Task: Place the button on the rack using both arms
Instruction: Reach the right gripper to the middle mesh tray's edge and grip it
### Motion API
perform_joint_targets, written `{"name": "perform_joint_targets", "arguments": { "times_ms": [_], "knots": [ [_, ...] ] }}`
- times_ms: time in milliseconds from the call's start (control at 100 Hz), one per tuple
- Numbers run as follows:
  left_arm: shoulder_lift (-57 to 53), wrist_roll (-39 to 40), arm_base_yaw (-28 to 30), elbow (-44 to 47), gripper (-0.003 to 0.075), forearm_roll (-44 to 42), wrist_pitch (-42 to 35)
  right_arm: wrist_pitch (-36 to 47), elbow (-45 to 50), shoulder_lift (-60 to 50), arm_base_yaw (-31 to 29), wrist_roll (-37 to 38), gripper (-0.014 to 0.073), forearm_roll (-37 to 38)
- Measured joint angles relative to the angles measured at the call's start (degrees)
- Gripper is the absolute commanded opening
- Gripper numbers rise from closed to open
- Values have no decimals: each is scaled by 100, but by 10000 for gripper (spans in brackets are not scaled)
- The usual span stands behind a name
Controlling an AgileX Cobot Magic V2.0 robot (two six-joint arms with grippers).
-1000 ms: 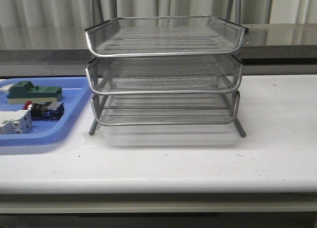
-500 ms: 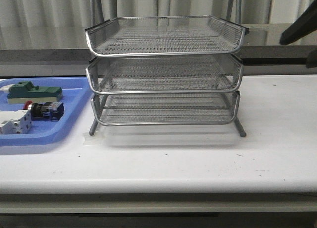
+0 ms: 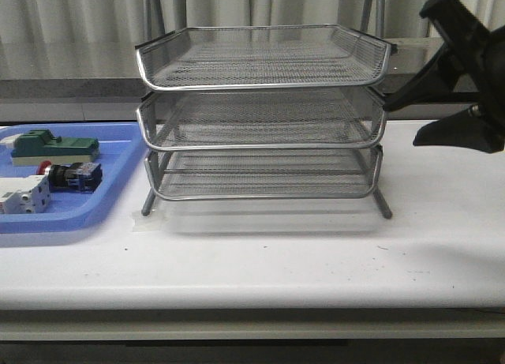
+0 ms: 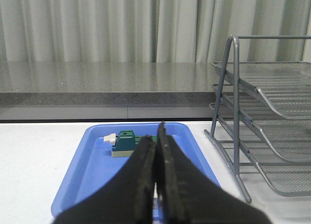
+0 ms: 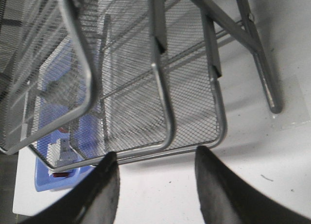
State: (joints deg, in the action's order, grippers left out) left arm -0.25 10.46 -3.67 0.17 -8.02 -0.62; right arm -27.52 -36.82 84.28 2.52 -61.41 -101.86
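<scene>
1. The rack (image 3: 260,119) stands in the middle of the front view on the white table (image 3: 260,261), its three wire-mesh trays stacked one above another and its metal legs resting on the tabletop.
2. The button (image 3: 69,174) lies at the left edge of the front view inside the blue tray (image 3: 118,178), on its side, with the red cap toward the left and the black and blue body toward the right.
3. In the same blue tray, a green block (image 3: 55,147) sits above the button in the frame, and a white block (image 3: 24,197) sits at the lower left, just beside the button.
4. The right gripper (image 3: 398,119) enters from the upper right of the front view; its two black fingers are spread wide apart, their tips near the right side of the rack's middle tray but not touching it.
5. In the right wrist view the fingers (image 5: 104,195) are well apart, with bare table between them and the rack's wire edges just beyond.
6. In the left wrist view the left gripper (image 4: 156,175) has its fingers pressed together with nothing between them, and the blue tray with the green block lies beyond it.
7. The left gripper does not show in the front view.
</scene>
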Motion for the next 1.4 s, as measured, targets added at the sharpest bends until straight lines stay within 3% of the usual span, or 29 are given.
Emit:
{"name": "perform_joint_targets", "arguments": {
  "times_ms": [610,710,900,1000,1400],
  "knots": [
    [0,0,0,0,-20,0,0,-487,-1033,1291,0,-226,374,-135],
    [0,0,0,0,-20,0,0,-546,-1067,1381,0,-226,302,-135],
    [0,0,0,0,-20,0,0,-593,-1075,1487,0,-226,33,-135],
    [0,0,0,0,-20,0,0,-648,-1089,1524,0,-342,-56,-97],
    [0,0,0,0,-20,0,0,-843,-1103,1550,-11,-395,-67,282]
  ]
}}
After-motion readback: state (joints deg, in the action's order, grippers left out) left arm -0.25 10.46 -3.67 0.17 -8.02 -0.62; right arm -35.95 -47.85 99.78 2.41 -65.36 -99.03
